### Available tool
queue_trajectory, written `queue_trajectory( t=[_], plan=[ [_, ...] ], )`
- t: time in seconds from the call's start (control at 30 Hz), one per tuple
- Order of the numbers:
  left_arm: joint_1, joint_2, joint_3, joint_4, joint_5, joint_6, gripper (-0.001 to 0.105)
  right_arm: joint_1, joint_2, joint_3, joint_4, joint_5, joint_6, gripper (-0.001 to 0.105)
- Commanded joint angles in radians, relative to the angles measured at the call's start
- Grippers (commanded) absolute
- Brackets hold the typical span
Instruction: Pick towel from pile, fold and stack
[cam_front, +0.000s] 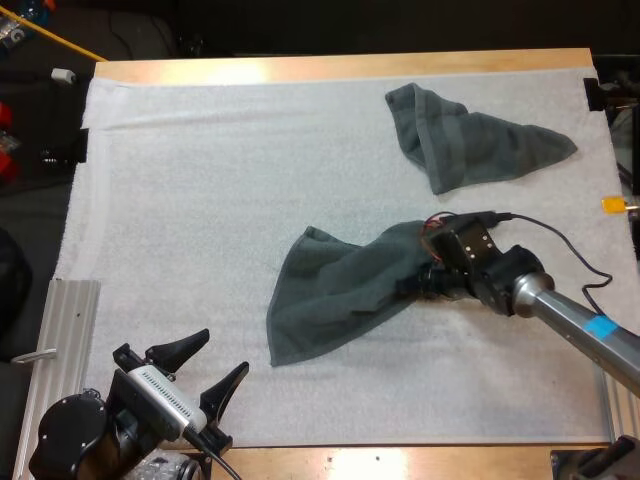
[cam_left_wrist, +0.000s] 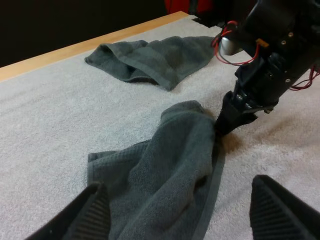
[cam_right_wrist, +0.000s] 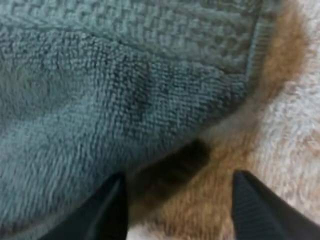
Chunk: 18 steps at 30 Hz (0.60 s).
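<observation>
A dark grey-green towel (cam_front: 340, 292) lies crumpled in the middle of the white mat. My right gripper (cam_front: 418, 284) is low at its right edge, open, with the towel's hem (cam_right_wrist: 150, 100) just ahead of its fingers (cam_right_wrist: 112, 210). The mat shows in the gap between them. In the left wrist view the right gripper (cam_left_wrist: 227, 120) touches down at the towel's (cam_left_wrist: 170, 170) far edge. My left gripper (cam_front: 225, 352) hangs open near the table's front left, short of the towel. Between its fingers (cam_left_wrist: 90, 215) I see the towel's near part. A second crumpled towel (cam_front: 470, 140) lies at the back right.
The white mat (cam_front: 200, 200) covers most of the wooden table (cam_front: 300, 68). A metal rail (cam_front: 70, 330) runs along the front left edge. Bare mat stretches across the left half and the far middle.
</observation>
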Motion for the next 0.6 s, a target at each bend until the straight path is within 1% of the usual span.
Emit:
queue_trajectory(
  t=[0.0, 0.07, 0.27, 0.4, 0.43, 0.47, 0.5, 0.57],
  plan=[
    [-0.005, 0.001, -0.002, -0.011, 0.010, -0.009, 0.058, 0.001, 0.013, -0.009, -0.011, -0.009, 0.000, 0.049],
    [-0.005, 0.001, -0.002, -0.011, 0.010, -0.009, 0.058, 0.001, 0.044, -0.020, -0.011, -0.012, 0.000, 0.047],
    [-0.005, 0.001, -0.002, -0.011, 0.010, -0.009, 0.058, 0.001, 0.112, -0.055, -0.009, -0.012, 0.000, 0.047],
    [-0.005, 0.001, -0.002, -0.011, 0.010, -0.009, 0.058, 0.001, 0.136, -0.055, -0.005, -0.012, 0.000, 0.046],
    [-0.005, 0.001, -0.002, -0.011, 0.010, -0.009, 0.058, 0.001, 0.138, -0.055, -0.004, -0.012, -0.005, 0.042],
    [-0.005, 0.001, -0.002, -0.011, 0.010, -0.009, 0.058, 0.001, 0.139, -0.055, -0.005, -0.012, -0.011, 0.035],
    [-0.005, 0.001, -0.002, -0.011, 0.007, -0.009, 0.058, 0.001, 0.139, -0.055, -0.005, -0.012, -0.012, 0.032],
    [-0.005, 0.001, -0.002, -0.011, 0.001, -0.009, 0.058, 0.001, 0.139, -0.055, -0.009, -0.012, -0.011, 0.018]
  ],
)
